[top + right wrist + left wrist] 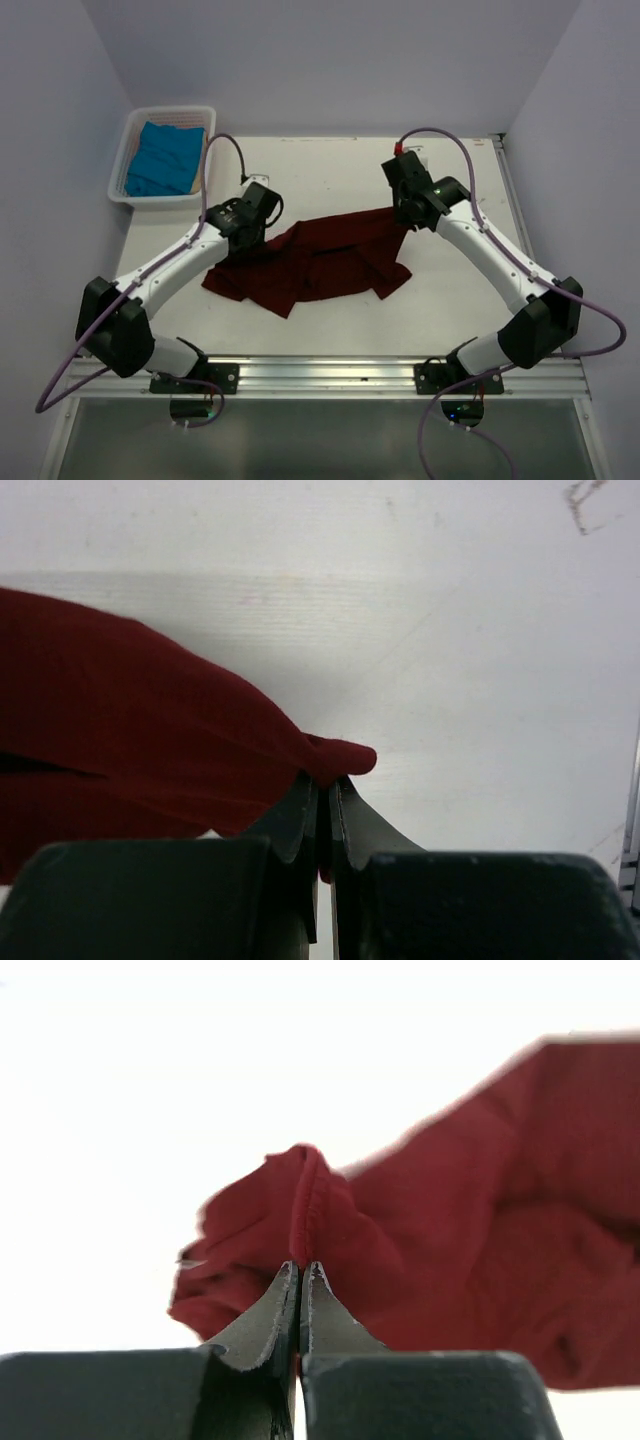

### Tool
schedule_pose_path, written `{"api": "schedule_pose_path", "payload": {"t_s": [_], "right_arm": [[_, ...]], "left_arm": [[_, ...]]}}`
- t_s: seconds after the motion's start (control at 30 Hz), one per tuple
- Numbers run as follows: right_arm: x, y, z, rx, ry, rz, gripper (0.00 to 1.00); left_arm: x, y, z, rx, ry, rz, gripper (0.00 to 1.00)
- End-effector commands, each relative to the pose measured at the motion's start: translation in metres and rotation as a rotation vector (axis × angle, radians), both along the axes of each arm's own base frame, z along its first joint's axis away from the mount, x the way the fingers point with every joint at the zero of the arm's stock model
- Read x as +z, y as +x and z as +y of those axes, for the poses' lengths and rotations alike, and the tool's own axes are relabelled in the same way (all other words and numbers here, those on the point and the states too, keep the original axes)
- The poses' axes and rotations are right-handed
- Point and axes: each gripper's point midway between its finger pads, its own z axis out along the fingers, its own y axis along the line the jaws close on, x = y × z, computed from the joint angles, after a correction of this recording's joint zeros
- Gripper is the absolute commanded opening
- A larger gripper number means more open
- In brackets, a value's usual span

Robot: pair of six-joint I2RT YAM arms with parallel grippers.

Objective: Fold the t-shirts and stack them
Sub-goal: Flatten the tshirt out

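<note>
A dark red t-shirt [320, 262] lies crumpled across the middle of the white table [340, 180]. My left gripper [247, 232] is shut on a bunched edge at the shirt's left end; the wrist view shows a fold of red cloth [305, 1200] pinched between the fingertips. My right gripper [408, 218] is shut on the shirt's far right corner; its wrist view shows a red corner [340, 758] poking out above the closed jaws. A blue t-shirt [160, 160] lies in the basket at the back left.
A white plastic basket [128, 135] stands at the table's far left corner. Walls close in on the left, back and right. An aluminium rail [330, 372] runs along the near edge by the arm bases.
</note>
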Motion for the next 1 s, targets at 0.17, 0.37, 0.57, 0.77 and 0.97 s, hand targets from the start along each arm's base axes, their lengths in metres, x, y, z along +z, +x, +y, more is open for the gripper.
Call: {"api": "schedule_pose_path", "payload": {"t_s": [0.17, 0.37, 0.57, 0.77, 0.97], "right_arm": [[0.040, -0.011, -0.059, -0.226, -0.067, -0.135, 0.00], [0.038, -0.016, -0.064, -0.240, -0.079, -0.127, 0.00], [0.028, -0.017, -0.067, -0.246, -0.094, -0.105, 0.00], [0.034, -0.017, -0.071, -0.258, -0.102, -0.122, 0.00], [0.033, -0.014, -0.073, -0.272, -0.101, -0.126, 0.00]], "left_arm": [[0.088, 0.013, 0.028, 0.211, -0.063, -0.284, 0.00], [0.069, 0.013, 0.041, 0.252, -0.048, -0.243, 0.00], [0.037, 0.008, 0.047, 0.295, -0.018, -0.173, 0.00], [0.020, -0.009, 0.023, 0.232, -0.165, -0.092, 0.00], [0.039, -0.024, 0.033, 0.278, -0.209, -0.160, 0.00]]}}
